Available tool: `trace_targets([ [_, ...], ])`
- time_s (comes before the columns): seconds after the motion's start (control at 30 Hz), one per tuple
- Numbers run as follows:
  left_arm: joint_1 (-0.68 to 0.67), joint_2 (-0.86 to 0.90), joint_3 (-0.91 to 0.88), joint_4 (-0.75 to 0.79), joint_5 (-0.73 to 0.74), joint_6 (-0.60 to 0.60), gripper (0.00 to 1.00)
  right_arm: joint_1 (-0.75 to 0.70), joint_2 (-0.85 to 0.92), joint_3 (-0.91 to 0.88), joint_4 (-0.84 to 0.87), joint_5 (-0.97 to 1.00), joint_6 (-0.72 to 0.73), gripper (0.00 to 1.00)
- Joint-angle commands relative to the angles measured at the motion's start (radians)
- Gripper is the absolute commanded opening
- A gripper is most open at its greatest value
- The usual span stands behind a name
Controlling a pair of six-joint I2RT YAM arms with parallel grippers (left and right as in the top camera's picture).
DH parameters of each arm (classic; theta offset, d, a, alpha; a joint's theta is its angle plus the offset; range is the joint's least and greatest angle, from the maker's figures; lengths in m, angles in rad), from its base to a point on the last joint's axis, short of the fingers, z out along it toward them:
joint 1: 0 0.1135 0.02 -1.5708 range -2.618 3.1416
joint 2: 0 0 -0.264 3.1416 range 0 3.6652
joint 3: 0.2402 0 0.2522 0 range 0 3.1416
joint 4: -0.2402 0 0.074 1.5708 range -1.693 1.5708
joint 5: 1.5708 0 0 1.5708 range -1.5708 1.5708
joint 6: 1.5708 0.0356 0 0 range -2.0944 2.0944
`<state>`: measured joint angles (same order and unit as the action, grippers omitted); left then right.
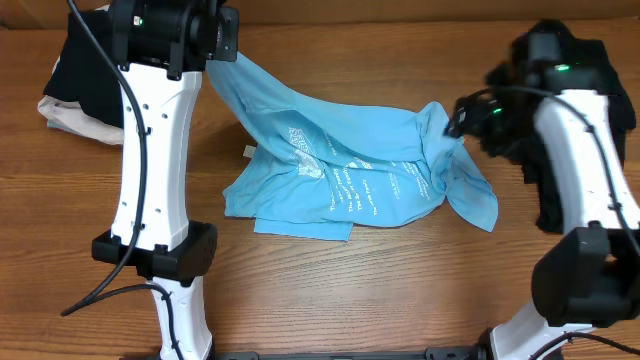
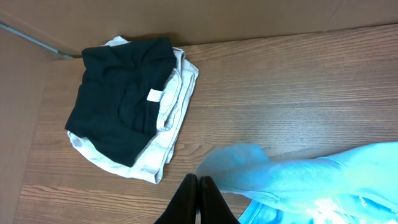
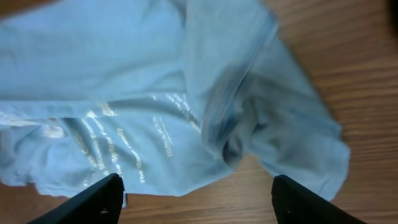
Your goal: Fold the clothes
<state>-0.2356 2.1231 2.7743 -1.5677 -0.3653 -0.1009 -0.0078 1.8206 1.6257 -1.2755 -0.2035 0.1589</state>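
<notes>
The light blue T-shirt point(image 1: 340, 170) lies crumpled mid-table, its white lettering up. One corner is pulled up and to the back left, into my left gripper point(image 1: 218, 48). In the left wrist view the gripper's fingers point(image 2: 198, 184) are pressed shut, with the shirt's edge point(image 2: 298, 177) running off to their right. My right gripper point(image 1: 462, 115) hovers open over the shirt's bunched right side. Its two fingers point(image 3: 200, 198) are spread wide above the shirt point(image 3: 143, 74) and bare wood. The black top point(image 1: 72, 55) lies folded at the far left and also shows in the left wrist view point(image 2: 121, 93).
The black top rests on a folded cream garment point(image 2: 158, 155) at the far-left back corner, seen from overhead too point(image 1: 75, 125). A brown cardboard wall point(image 2: 217, 15) runs along the back edge of the wooden table point(image 1: 400, 290).
</notes>
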Motion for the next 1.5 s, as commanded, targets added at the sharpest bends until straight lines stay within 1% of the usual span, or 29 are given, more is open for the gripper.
trace_targets([
  [0.0,0.0,-0.007,0.008,0.004,0.014,0.011,0.04,0.045,-0.011,-0.078,0.042,0.115,0.036,0.77],
  [0.13,0.0,-0.007,0.008,0.0,0.019,0.011,0.04,0.082,-0.011,-0.18,0.112,0.2,0.104,0.74],
  [0.27,0.0,-0.007,0.008,0.0,0.019,0.011,0.04,0.085,-0.011,-0.261,0.171,0.199,0.104,0.73],
  [0.3,0.0,-0.007,0.008,0.0,0.02,0.011,0.04,0.085,-0.011,-0.275,0.184,0.197,0.105,0.71],
  [0.4,0.0,-0.007,0.008,0.0,0.028,0.011,0.04,0.089,-0.01,-0.308,0.224,0.173,0.104,0.67],
  [0.63,0.0,-0.007,0.008,0.0,0.026,0.011,0.04,0.133,-0.01,-0.368,0.332,0.19,0.127,0.57],
  [0.7,0.0,-0.007,0.008,0.0,0.026,0.011,0.04,0.145,-0.01,-0.378,0.344,0.227,0.154,0.57],
  [0.83,0.0,-0.007,0.008,0.0,0.026,0.011,0.04,0.153,-0.01,-0.389,0.364,0.248,0.157,0.54],
  [0.87,0.0,-0.007,0.008,0.0,0.026,0.011,0.04,0.153,-0.01,-0.391,0.366,0.256,0.158,0.52],
  [0.9,0.0,-0.007,0.008,0.0,0.026,0.011,0.04,0.153,-0.01,-0.391,0.367,0.267,0.159,0.48],
  [0.93,0.0,-0.007,0.008,0.0,0.026,0.011,0.04,0.153,-0.01,-0.391,0.367,0.281,0.165,0.39],
  [0.97,0.0,-0.007,0.008,0.0,0.026,0.011,0.04,0.153,-0.01,-0.391,0.367,0.295,0.17,0.27],
  [1.0,0.0,-0.007,0.008,0.0,0.026,0.011,0.04,0.153,-0.01,-0.391,0.367,0.312,0.179,0.2],
  [1.03,0.0,-0.007,0.008,0.0,0.026,0.011,0.04,0.153,-0.01,-0.392,0.367,0.327,0.185,0.18],
  [1.3,0.0,-0.007,0.008,0.0,0.026,0.011,0.04,0.153,-0.01,-0.392,0.381,0.338,0.187,0.18],
  [1.33,0.0,-0.007,0.008,0.0,0.026,0.011,0.04,0.153,-0.01,-0.392,0.382,0.338,0.187,0.16],
  [1.4,0.0,-0.007,0.008,0.0,0.026,0.011,0.04,0.153,-0.01,-0.392,0.384,0.338,0.195,0.05],
  [1.47,0.0,-0.007,0.008,0.002,0.026,0.011,0.04,0.153,-0.011,-0.389,0.386,0.338,0.212,0.04],
])
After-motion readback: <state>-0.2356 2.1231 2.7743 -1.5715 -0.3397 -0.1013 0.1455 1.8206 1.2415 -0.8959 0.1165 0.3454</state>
